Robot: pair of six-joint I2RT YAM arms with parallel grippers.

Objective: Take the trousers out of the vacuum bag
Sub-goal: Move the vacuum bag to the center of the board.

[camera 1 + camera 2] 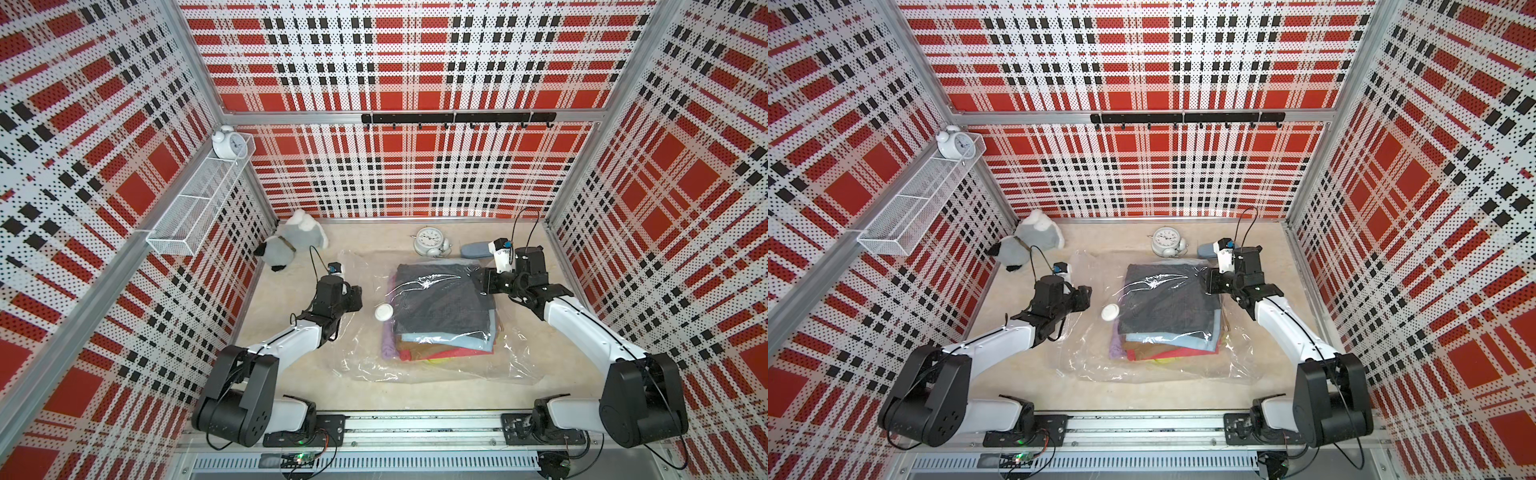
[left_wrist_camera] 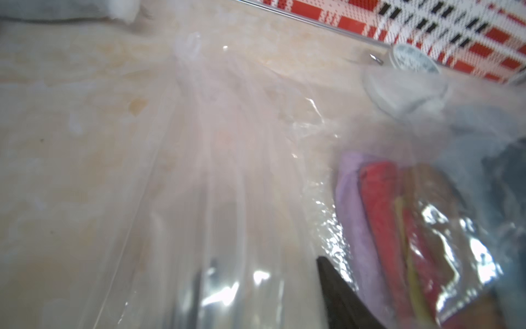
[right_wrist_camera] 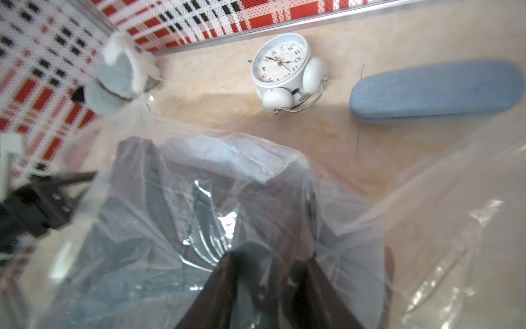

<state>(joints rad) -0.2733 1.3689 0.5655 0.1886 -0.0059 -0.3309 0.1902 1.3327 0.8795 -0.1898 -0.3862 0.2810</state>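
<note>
Both top views show the trousers [image 1: 440, 307] stacked inside the vacuum bag [image 1: 515, 365], between the grippers. At the stack's far right corner, right gripper [image 3: 267, 262] is closing on bag film. Film drapes over left gripper [image 2: 262, 270]; can't tell its grip.

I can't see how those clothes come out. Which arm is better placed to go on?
Probably the right: the right gripper is closing on the vacuum bag film right over the trousers; the left gripper sits at the bag's empty side.
</note>
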